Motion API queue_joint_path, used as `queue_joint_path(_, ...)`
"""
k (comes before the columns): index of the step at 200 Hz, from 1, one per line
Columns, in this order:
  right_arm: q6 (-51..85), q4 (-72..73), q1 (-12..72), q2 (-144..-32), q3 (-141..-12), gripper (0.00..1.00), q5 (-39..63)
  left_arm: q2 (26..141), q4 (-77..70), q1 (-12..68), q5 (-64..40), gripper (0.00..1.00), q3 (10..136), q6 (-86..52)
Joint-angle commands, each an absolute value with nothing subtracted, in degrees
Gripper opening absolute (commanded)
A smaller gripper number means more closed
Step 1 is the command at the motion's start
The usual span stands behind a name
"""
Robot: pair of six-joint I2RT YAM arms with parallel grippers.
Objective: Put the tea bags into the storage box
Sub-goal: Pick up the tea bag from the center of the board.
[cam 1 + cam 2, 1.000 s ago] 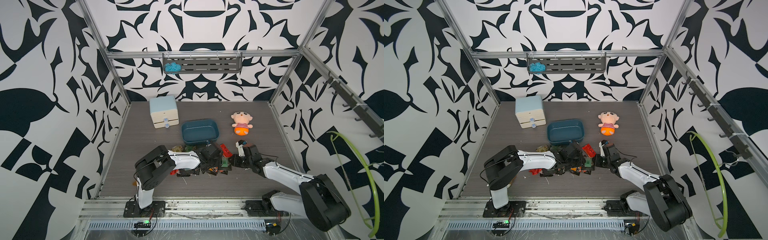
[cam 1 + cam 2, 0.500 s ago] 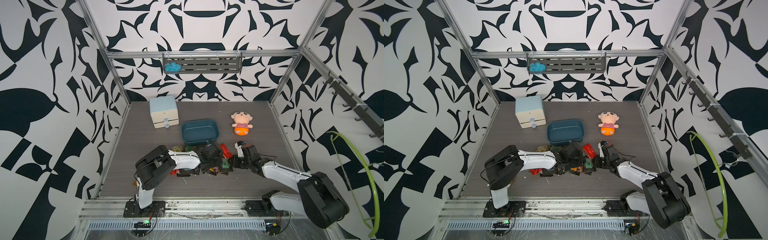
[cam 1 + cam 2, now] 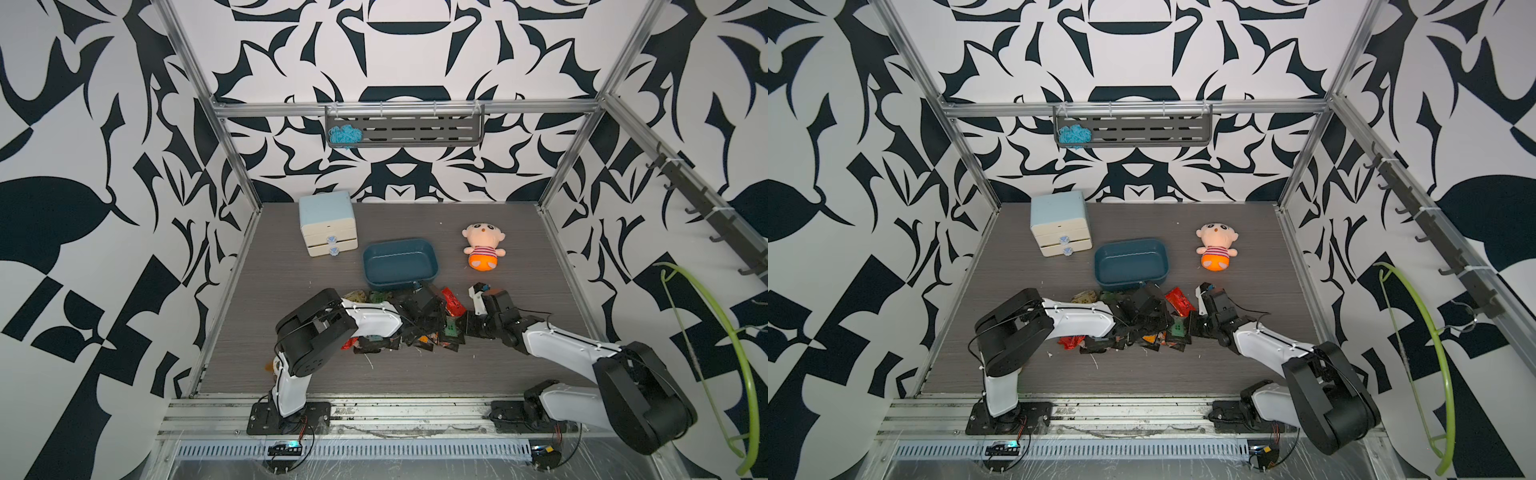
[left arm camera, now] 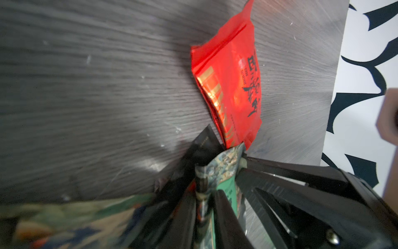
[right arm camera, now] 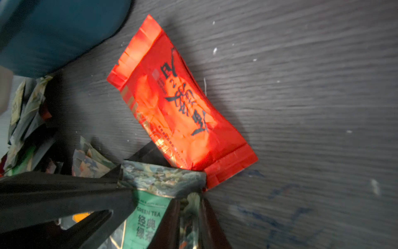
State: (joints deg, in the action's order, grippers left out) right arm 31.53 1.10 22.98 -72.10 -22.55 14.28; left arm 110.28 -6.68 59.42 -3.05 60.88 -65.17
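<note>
Left gripper (image 4: pixel 203 183) and right gripper (image 5: pixel 190 200) apparently pinch one green tea sachet (image 5: pixel 150 213).
Only one should carry it to the storage box (image 3: pixel 401 284).

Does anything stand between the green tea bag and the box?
Between the green tea bag and the box, the red bag lies flat, and the left arm's wrist hangs above the pile near the box wall.
</note>
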Motion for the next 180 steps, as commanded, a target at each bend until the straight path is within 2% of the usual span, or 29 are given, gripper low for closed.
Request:
queue_joint_path(1,31.4,2.0,23.4,-71.8,-23.4,0.21,13.9,110.1,-7.1,59.3,-3.9,0.16,61.3,-65.2)
queue_joint_path(26,31.2,1.9,23.5,-71.6,-23.6,0.21,13.9,109.4,-7.2,59.3,-4.1,0.0,60.8,-65.0)
queue_joint_path(73,31.2,2.0,23.5,-68.1,-22.4,0.21,12.7,105.8,-4.7,59.0,-3.2,0.0,58.9,-63.9)
queue_joint_path(134,32.8,-0.1,23.5,-56.5,-19.1,0.31,4.2,94.4,1.4,59.1,0.1,0.0,55.5,-61.9)
queue_joint_path(180,33.2,-2.0,23.5,-51.0,-17.9,0.38,1.8,86.3,19.7,59.0,15.1,0.0,59.4,-56.3)
